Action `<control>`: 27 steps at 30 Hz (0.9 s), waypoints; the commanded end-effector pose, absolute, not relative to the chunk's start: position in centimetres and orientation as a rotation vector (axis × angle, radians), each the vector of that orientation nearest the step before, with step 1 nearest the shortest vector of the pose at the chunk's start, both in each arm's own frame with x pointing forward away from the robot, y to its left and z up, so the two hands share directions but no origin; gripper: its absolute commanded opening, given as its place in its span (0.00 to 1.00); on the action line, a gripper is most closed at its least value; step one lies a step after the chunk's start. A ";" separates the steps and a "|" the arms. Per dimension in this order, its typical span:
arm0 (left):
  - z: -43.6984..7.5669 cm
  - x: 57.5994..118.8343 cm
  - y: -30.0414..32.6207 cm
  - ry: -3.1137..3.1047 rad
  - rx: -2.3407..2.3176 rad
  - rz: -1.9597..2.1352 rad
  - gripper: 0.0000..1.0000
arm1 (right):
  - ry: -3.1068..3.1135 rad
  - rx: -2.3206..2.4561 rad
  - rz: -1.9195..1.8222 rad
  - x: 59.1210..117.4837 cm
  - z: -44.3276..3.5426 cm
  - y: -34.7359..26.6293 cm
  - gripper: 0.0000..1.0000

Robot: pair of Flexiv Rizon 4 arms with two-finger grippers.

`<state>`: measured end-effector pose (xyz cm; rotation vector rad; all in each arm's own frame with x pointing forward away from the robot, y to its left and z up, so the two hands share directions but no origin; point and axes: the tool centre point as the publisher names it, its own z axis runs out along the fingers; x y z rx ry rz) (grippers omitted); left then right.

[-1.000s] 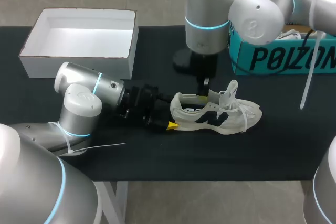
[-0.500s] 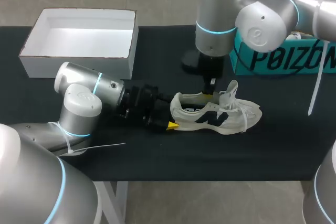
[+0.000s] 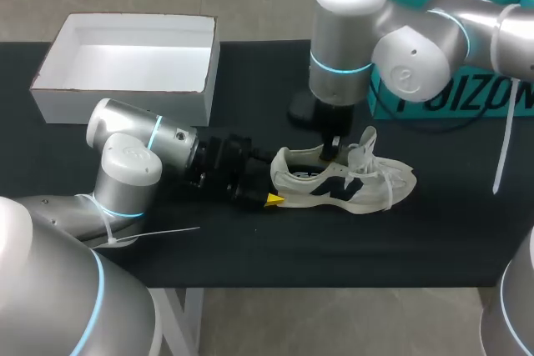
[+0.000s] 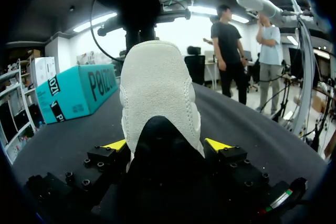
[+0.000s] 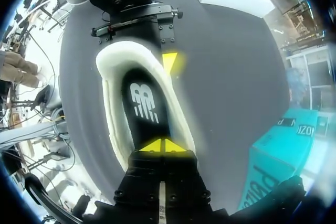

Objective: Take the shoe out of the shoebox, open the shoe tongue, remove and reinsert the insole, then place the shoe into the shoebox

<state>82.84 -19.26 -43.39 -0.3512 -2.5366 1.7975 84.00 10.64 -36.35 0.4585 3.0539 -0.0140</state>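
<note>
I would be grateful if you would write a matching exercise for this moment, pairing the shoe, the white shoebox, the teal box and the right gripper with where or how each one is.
Things:
1. shoe
2. white shoebox
3. teal box
4. right gripper

Places or states:
A. fingertips together, over the shoe's opening
B. at the rear left of the table, open, nothing in it
C. on its sole mid-table, heel clamped by the left gripper
D. at the rear right of the table

Pairs: 1-C, 2-B, 3-D, 4-A.
</note>
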 end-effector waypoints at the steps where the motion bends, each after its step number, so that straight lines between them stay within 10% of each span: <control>1: -43.7 82.8 -19.4 -2.539 -0.351 1.795 0.00 | 3.054 0.466 -0.028 84.3 -37.5 11.4 0.00; 25: -43.7 82.8 -19.4 -2.539 -0.351 1.795 0.00 | 3.020 0.515 -0.092 85.3 -39.1 10.3 0.00; 27: -43.7 82.8 -19.4 -2.539 -0.351 1.795 0.00 | 3.035 0.522 -0.097 85.3 -39.3 10.4 0.14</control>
